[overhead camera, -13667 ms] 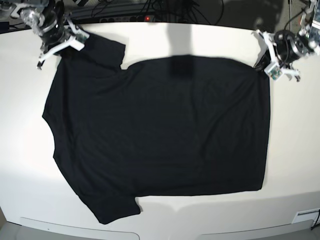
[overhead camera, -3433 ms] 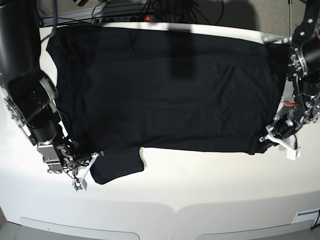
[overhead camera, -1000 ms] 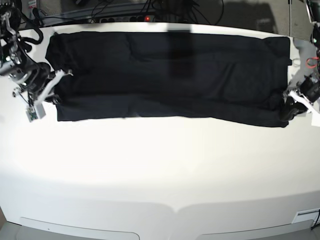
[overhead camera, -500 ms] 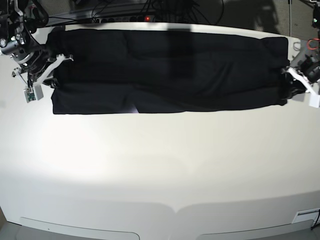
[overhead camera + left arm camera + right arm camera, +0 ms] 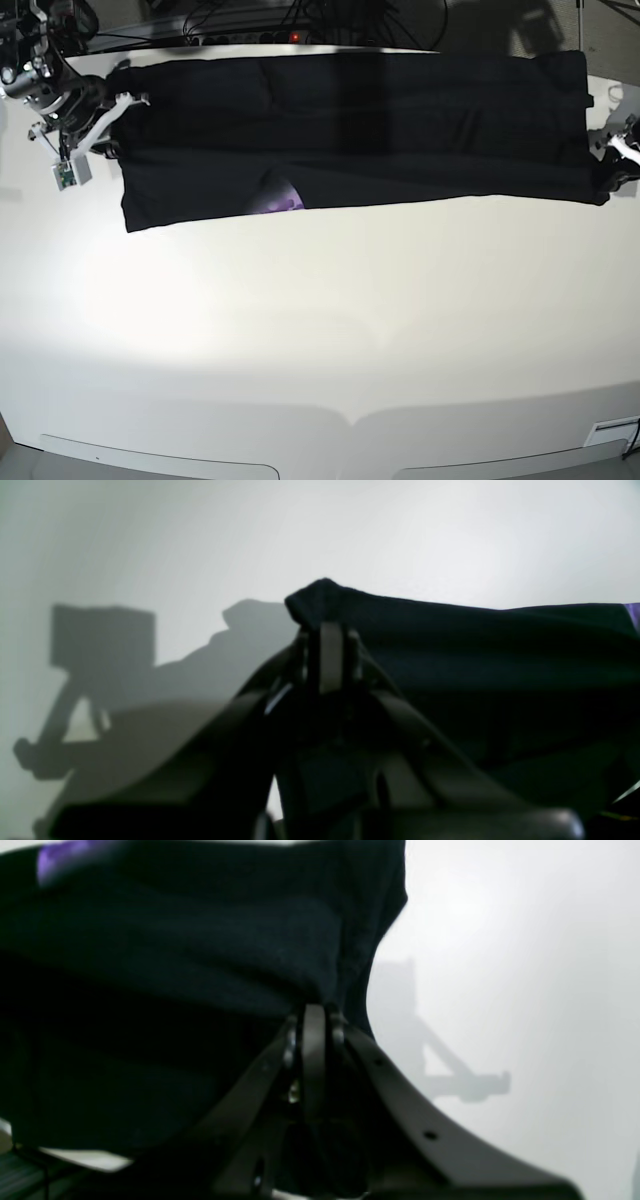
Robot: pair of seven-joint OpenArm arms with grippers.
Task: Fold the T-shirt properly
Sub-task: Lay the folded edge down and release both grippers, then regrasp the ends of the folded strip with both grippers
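The right gripper point(image 5: 314, 1015), jaws closed, pinches an edge of the black T-shirt point(image 5: 175, 965), which hangs above the white desk point(image 5: 525, 965), a purple patch showing at its lower edge.

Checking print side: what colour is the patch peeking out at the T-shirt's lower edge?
Purple patch on the black T-shirt; clearest in the base view.

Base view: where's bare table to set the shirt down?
The table is bare from the T-shirt hem to the near edge. The far strip is crowded: shirt stretched between right tool and left tool.
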